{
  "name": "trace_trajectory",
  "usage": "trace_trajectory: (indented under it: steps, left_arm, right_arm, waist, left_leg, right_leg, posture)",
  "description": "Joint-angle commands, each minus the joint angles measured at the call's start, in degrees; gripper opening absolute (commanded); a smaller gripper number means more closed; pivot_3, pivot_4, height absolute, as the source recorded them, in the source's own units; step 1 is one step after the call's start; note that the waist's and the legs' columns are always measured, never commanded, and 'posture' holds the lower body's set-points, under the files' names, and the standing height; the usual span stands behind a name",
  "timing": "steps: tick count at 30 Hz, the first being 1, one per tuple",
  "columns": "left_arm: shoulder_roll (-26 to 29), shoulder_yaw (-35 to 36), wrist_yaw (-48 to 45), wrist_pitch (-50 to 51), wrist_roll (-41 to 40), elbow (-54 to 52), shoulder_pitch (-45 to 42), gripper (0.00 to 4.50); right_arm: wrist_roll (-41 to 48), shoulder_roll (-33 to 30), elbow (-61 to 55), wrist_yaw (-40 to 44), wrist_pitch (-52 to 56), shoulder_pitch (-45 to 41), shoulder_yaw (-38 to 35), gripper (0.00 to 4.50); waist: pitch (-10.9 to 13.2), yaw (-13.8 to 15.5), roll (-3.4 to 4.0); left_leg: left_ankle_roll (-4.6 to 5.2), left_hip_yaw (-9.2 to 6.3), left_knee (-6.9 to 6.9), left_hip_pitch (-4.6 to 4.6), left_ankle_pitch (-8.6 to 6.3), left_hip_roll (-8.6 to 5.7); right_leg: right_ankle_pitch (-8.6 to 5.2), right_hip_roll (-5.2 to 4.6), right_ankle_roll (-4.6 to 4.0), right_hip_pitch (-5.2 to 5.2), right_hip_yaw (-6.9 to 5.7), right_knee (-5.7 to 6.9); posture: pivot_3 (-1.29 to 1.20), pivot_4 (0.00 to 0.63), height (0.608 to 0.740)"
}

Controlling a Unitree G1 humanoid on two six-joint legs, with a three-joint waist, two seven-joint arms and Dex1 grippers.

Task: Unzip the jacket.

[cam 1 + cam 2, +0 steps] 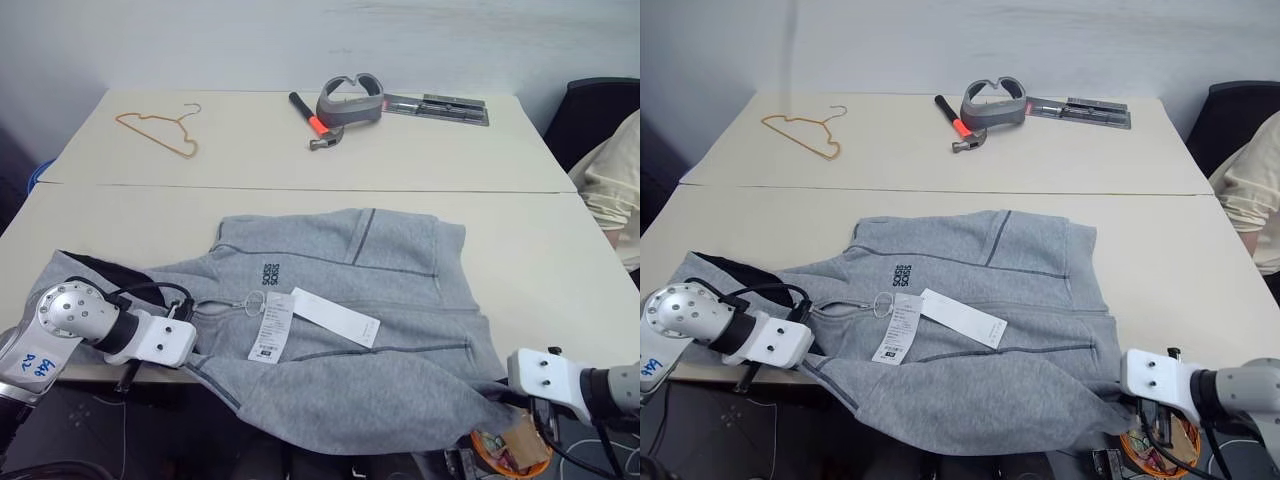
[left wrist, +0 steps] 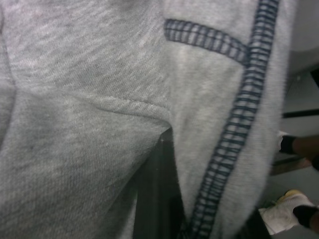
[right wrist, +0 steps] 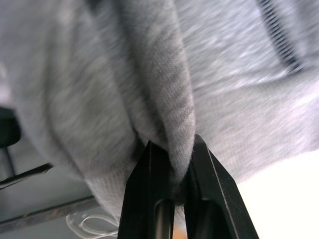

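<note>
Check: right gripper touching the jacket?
Touching. Right wrist view: the right gripper has both fingers pinching a fold of the jacket.

beige tables [image 1: 520,225], jacket [image 1: 390,300], hanger [image 1: 160,130], hammer [image 1: 312,124], grey headset [image 1: 350,100]

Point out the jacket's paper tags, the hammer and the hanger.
paper tags [image 1: 335,317], left eye view, middle of the long white tag.
hammer [image 1: 308,121], left eye view, orange grip.
hanger [image 1: 160,131], left eye view, wire body.
</note>
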Motion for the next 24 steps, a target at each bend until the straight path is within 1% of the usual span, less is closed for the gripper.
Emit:
trace_trajectory:
  steps: [1, 5, 9, 10, 11, 12, 14, 16, 17, 18, 20, 22, 23, 24]
  left_arm:
    - [-0.5, 0.7, 0.3, 2.9, -2.4, -2.8, 3.3, 1.74]
    - [-0.2, 3.5, 0.5, 5.0, -4.1, -4.6, 6.7, 2.98]
    - [1.0, 8.1, -0.4, 7.7, -7.4, -5.4, 10.9, 4.29]
    - [1.3, 10.1, -1.2, 9.6, -9.6, -5.6, 11.8, 4.5]
    - [1.4, 12.0, -1.8, 12.1, -12.4, -6.0, 12.3, 4.5]
    - [1.4, 14.2, -2.4, 16.1, -16.3, -6.5, 12.0, 4.5]
    - [1.5, 17.3, -3.4, 22.8, -22.6, -7.1, 10.6, 4.5]
    - [2.3, 18.8, -4.9, 27.9, -27.4, -6.2, 7.2, 4.5]
    - [2.5, 19.1, -5.3, 29.3, -28.6, -5.9, 5.8, 4.5]
    - [2.7, 18.4, -5.1, 31.0, -29.4, -5.1, 3.0, 4.5]
    - [2.6, 15.2, -5.1, 31.6, -28.1, -3.8, -2.2, 4.5]
    - [1.4, 10.4, -5.3, 30.7, -25.3, -2.5, -7.5, 4.5]
    - [0.5, 7.8, -5.5, 29.9, -23.7, -1.6, -10.1, 4.5]
    - [-0.5, 5.5, -5.7, 29.3, -22.3, -0.9, -12.6, 4.5]
  right_arm:
    - [3.1, -1.0, -1.2, -0.4, 2.1, -3.5, -2.1, 0.0]
    - [5.6, -2.4, -2.5, 2.2, 4.1, -3.8, -3.4, 1.27]
    - [8.9, -4.1, -3.9, 3.7, 6.7, -5.8, -5.1, 2.71]
    - [10.3, -4.4, -4.4, 3.8, 7.8, -7.1, -5.5, 3.06]
    - [11.6, -4.5, -4.8, 3.5, 9.1, -8.6, -5.8, 3.41]
    - [13.0, -4.5, -5.4, 2.9, 10.2, -10.7, -5.7, 3.87]
    - [15.3, -4.1, -6.5, 1.4, 12.5, -14.3, -5.2, 4.44]
    - [17.6, -1.7, -8.5, -2.6, 14.4, -20.1, -2.7, 4.48]
    - [18.3, -0.7, -9.2, -4.4, 15.2, -22.3, -1.5, 4.48]
    - [18.6, 1.6, -10.3, -7.4, 16.5, -25.4, 1.1, 4.48]
    - [16.4, 7.1, -11.7, -13.4, 17.5, -30.2, 7.7, 4.48]
    - [13.1, 12.3, -12.0, -18.8, 18.5, -33.6, 14.6, 4.48]
    - [11.6, 14.6, -11.8, -20.9, 19.1, -34.9, 17.7, 4.48]
    - [9.9, 15.4, -11.7, -22.2, 19.2, -35.6, 20.0, 4.48]
  waist:
    - [0.0, -0.4, 0.01]
    - [0.0, -0.2, 0.07]
    - [0.0, 0.6, 0.1]
    - [0.0, 0.7, 0.1]
    - [0.0, 0.7, 0.11]
    - [0.0, 0.8, 0.11]
    - [0.1, 0.8, 0.11]
    - [0.1, 0.8, 0.11]
    - [0.1, 0.8, 0.11]
    - [0.1, 0.9, 0.12]
    - [0.1, 0.8, 0.1]
    - [0.1, 0.8, 0.11]
    - [0.1, 0.8, 0.11]
    - [0.1, 0.9, 0.11]
  left_leg:
    - [0.03, 0.03, 0.01, 0.02, 0.02, 0.0]
    - [0.03, 0.07, -0.02, 0.08, 0.03, -0.01]
    - [-0.04, 0.06, -0.12, -0.06, 0.0, 0.0]
    - [-0.06, 0.04, -0.12, -0.09, -0.01, 0.0]
    - [-0.06, 0.03, -0.12, -0.1, -0.01, 0.01]
    - [-0.08, 0.01, -0.1, -0.13, 0.0, 0.03]
    - [-0.09, -0.05, -0.06, -0.15, 0.0, 0.05]
    - [-0.11, -0.09, -0.03, -0.16, 0.01, 0.05]
    - [-0.13, -0.11, -0.02, -0.17, 0.01, 0.05]
    - [-0.16, -0.14, -0.03, -0.17, 0.02, 0.05]
    - [-0.25, -0.16, -0.06, -0.2, 0.04, 0.05]
    - [-0.32, -0.18, -0.1, -0.26, 0.06, 0.04]
    - [-0.37, -0.17, -0.11, -0.32, 0.09, 0.03]
    - [-0.42, -0.16, -0.13, -0.37, 0.13, 0.01]
  right_leg:
    - [0.02, -0.01, -0.01, 0.0, 0.04, 0.02]
    - [0.02, -0.03, -0.03, -0.03, 0.12, 0.09]
    - [-0.05, -0.03, -0.12, -0.22, 0.08, 0.08]
    - [-0.06, -0.03, -0.14, -0.25, 0.05, 0.08]
    - [-0.07, -0.02, -0.16, -0.25, 0.02, 0.07]
    - [-0.08, -0.02, -0.17, -0.27, -0.01, 0.08]
    - [-0.09, -0.02, -0.2, -0.27, -0.06, 0.1]
    - [-0.09, -0.03, -0.21, -0.26, -0.07, 0.12]
    - [-0.11, -0.04, -0.23, -0.26, -0.09, 0.12]
    - [-0.12, -0.03, -0.25, -0.26, -0.12, 0.12]
    - [-0.14, -0.04, -0.3, -0.28, -0.15, 0.11]
    - [-0.17, -0.03, -0.35, -0.33, -0.2, 0.1]
    - [-0.17, -0.03, -0.35, -0.4, -0.2, 0.11]
    - [-0.18, -0.01, -0.36, -0.45, -0.21, 0.13]
  posture:
    - [0.0, 0.15, 0.74]
    - [0.0, 0.15, 0.74]
    - [0.0, 0.15, 0.74]
    - [0.0, 0.15, 0.74]
    - [0.0, 0.15, 0.74]
    - [0.0, 0.15, 0.74]
    - [0.0, 0.15, 0.74]
    - [0.0, 0.15, 0.74]
    - [0.0, 0.15, 0.74]
    - [0.0, 0.15, 0.74]
    - [0.0, 0.15, 0.74]
    - [0.0, 0.15, 0.74]
    - [0.0, 0.15, 0.74]
    - [0.0, 0.15, 0.74]
